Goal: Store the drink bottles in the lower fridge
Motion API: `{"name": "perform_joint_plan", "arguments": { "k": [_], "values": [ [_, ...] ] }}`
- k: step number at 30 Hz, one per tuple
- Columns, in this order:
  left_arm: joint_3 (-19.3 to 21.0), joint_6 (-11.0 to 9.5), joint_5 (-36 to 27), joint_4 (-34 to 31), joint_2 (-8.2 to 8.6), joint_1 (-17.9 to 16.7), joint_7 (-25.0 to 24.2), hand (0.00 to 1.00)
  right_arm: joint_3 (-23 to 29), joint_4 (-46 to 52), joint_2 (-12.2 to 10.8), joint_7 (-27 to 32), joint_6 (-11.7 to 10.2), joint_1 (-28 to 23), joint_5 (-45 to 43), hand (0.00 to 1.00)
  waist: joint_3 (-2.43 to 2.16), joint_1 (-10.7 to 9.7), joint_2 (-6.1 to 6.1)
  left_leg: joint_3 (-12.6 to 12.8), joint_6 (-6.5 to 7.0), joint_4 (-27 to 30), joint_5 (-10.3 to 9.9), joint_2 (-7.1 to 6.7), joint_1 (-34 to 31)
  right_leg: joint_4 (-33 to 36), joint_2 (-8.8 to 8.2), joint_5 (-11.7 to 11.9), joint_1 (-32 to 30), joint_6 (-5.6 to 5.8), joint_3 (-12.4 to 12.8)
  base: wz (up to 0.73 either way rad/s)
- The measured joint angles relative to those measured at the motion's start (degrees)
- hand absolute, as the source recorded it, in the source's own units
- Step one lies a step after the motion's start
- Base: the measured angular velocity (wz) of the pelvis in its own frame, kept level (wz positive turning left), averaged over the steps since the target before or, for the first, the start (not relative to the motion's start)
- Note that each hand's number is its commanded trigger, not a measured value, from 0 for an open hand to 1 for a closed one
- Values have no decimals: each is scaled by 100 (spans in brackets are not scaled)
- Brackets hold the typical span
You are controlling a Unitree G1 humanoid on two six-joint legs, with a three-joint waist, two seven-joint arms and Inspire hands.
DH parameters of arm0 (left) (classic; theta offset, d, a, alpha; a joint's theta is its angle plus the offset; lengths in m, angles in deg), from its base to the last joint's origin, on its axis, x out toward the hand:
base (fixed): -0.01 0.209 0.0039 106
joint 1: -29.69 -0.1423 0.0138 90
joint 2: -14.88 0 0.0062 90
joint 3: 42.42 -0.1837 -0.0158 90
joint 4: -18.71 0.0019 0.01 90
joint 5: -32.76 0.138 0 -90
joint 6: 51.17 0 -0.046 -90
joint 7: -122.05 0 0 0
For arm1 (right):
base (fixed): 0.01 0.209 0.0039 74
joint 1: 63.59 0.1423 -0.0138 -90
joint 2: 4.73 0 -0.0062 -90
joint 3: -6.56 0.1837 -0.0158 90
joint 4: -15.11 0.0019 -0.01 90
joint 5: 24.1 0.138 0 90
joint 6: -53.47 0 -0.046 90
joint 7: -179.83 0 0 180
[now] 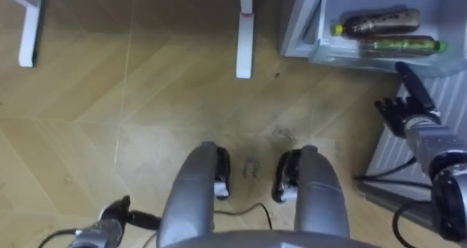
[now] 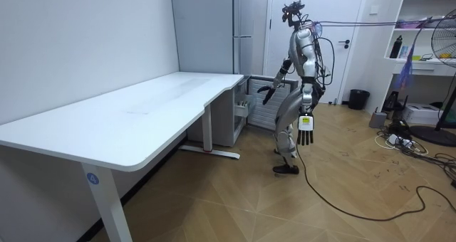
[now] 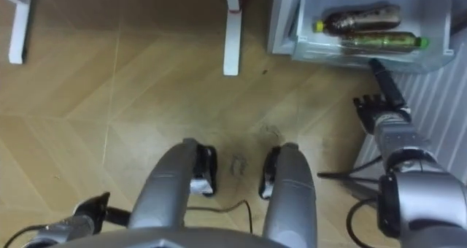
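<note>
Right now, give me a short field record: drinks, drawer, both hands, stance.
drinks: brown bottle and green bottle, lying side by side in drawer
drawer: open, low on fridge
right hand: open, empty, held out near drawer's front
left hand: open, empty, hanging at side
stance: standing before fridge, beside desk

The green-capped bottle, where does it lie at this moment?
The green-capped bottle lies in the open fridge drawer at the upper right of the eye views, directly beside the yellow-capped bottle, just beyond the right hand.
</note>
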Motion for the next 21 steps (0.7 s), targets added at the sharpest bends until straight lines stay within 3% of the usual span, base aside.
{"name": "perform_joint_plan", "arguments": {
  "k": [4, 9, 14, 21],
  "values": [
    [-63, 8, -150, -121, -50, -25, 87, 0, 0, 228, 176, 1, -59, 103, 183, 0, 6, 45, -28, -35, 24, 548, -163, -2, -470, 510, -56, -156, -437, 15, 33, 3],
    [-84, 29, -137, -545, -109, -63, 114, 0, 2, 559, 315, -60, -178, 257, 254, 0, 7, 74, -85, -50, 86, 1078, -257, -129, -1023, 1135, -284, -371, -977, 19, 65, 16],
    [-86, 13, -150, -610, -115, -94, 110, 0, -2, 554, 340, -94, -239, 363, 248, 0, 8, 107, -101, -85, 112, 1272, -273, -226, -1253, 1379, -402, -465, -1170, 21, 60, 13],
    [-72, -3, -261, -786, -153, -216, 38, 0, -4, 602, 457, -114, -243, 373, 252, 0, 7, 137, -105, -82, 159, 1543, -305, -223, -1558, 1619, -444, -498, -1461, 44, 127, 1]
  ]
}}
